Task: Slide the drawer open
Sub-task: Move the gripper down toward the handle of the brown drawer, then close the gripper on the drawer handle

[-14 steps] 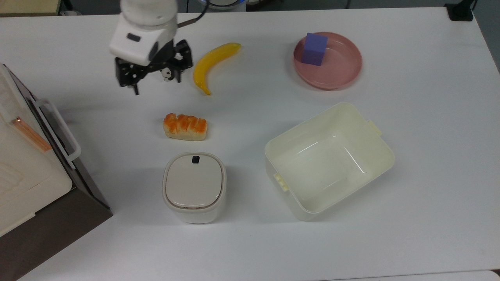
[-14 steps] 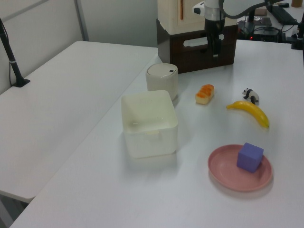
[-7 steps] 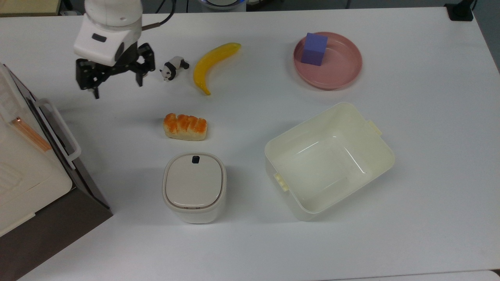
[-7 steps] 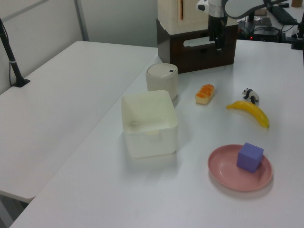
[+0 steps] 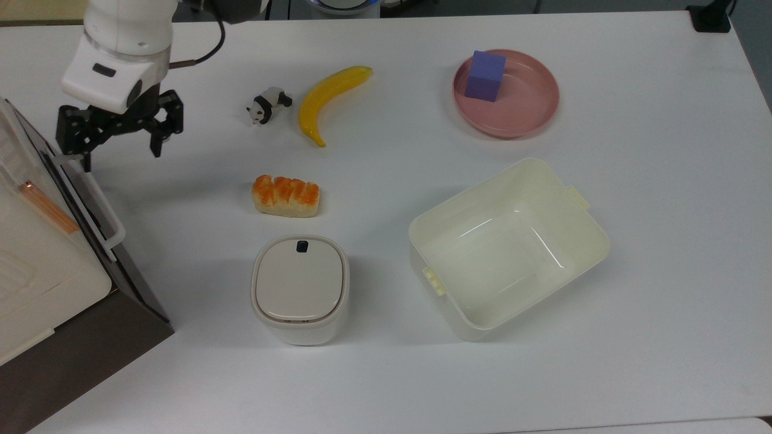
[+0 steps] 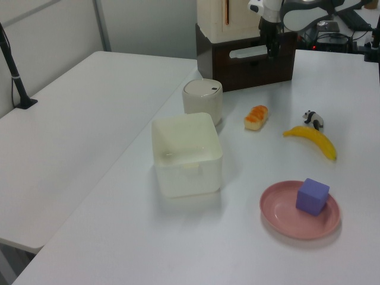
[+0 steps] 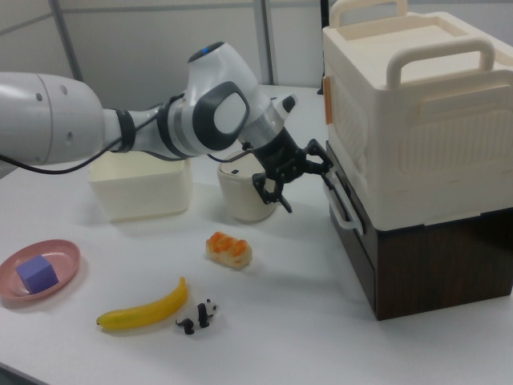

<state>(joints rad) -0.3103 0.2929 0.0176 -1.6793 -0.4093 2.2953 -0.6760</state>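
At the top view's left edge sits the drawer point(image 5: 90, 241), shut flush in its dark cabinet under a white appliance point(image 5: 36, 253), its white handle point(image 5: 90, 205) standing off the dark front. My tool point(image 5: 117, 141) has travelled across the bench point(image 5: 386, 374) over the last second: it was beside the banana point(image 5: 329, 99), covering the panda figure point(image 5: 268, 103), and now hangs just off the near end of the handle, fingers spread and holding nothing. The panda is back in plain sight and nothing on the bench has shifted. In the right view, the tool point(image 7: 300, 178) is close to the handle point(image 7: 343, 210) but I see no contact yet. I judge the approach nearly done; next I must straddle the bar, close, and pull straight outward.
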